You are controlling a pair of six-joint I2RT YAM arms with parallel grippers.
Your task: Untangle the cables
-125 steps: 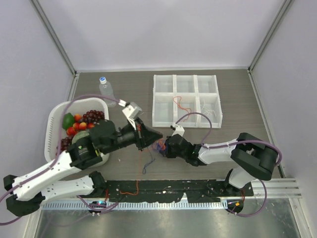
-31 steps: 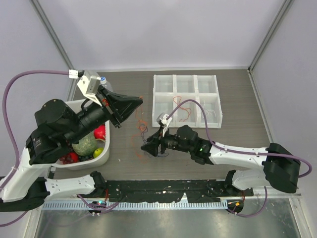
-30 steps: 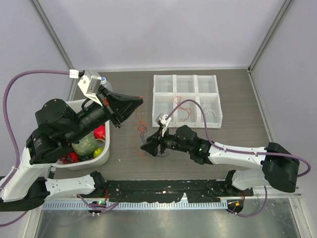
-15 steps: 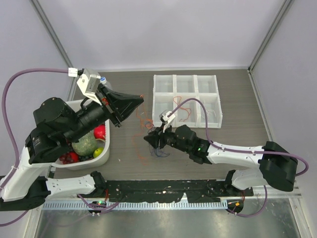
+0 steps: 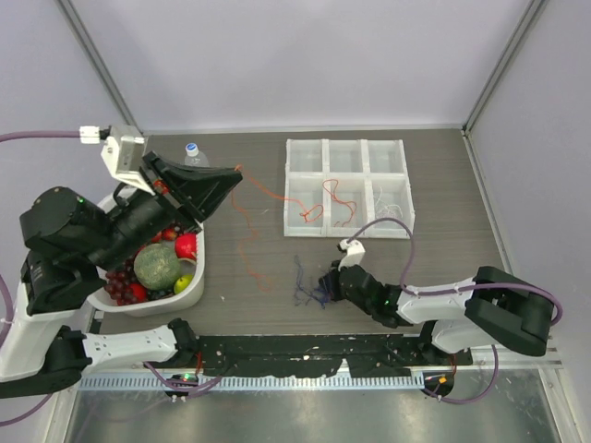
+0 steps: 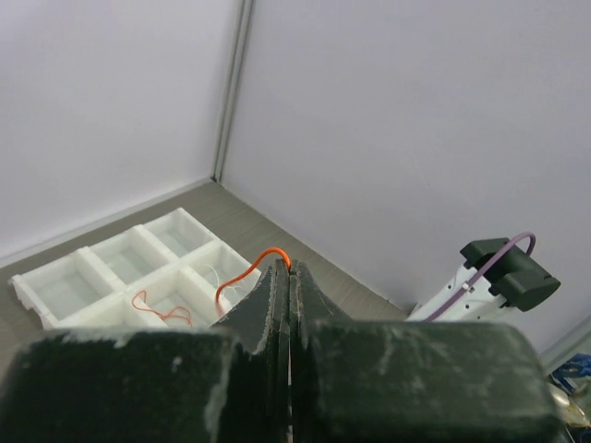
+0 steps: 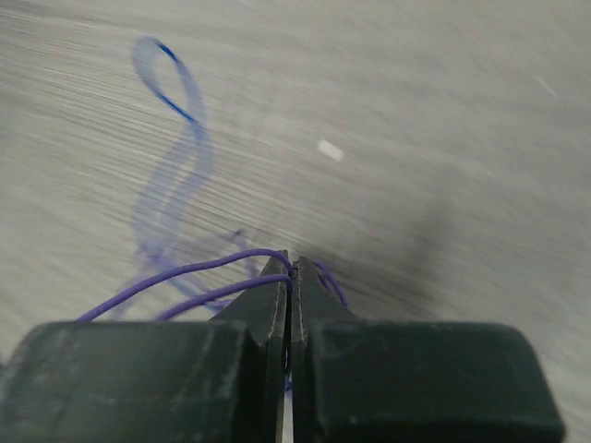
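we've got our left gripper (image 6: 290,268) pinched tight on the orange cable (image 6: 275,252), right gripper (image 7: 292,273) clamped on the purple cable (image 7: 263,252).

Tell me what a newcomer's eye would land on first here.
The left end effector, raised high at the left, is shut on an orange cable that trails toward the white compartment tray. Near the front, the right end effector is down on the table, shut on a purple cable. A white basket of fruit sits at the left.
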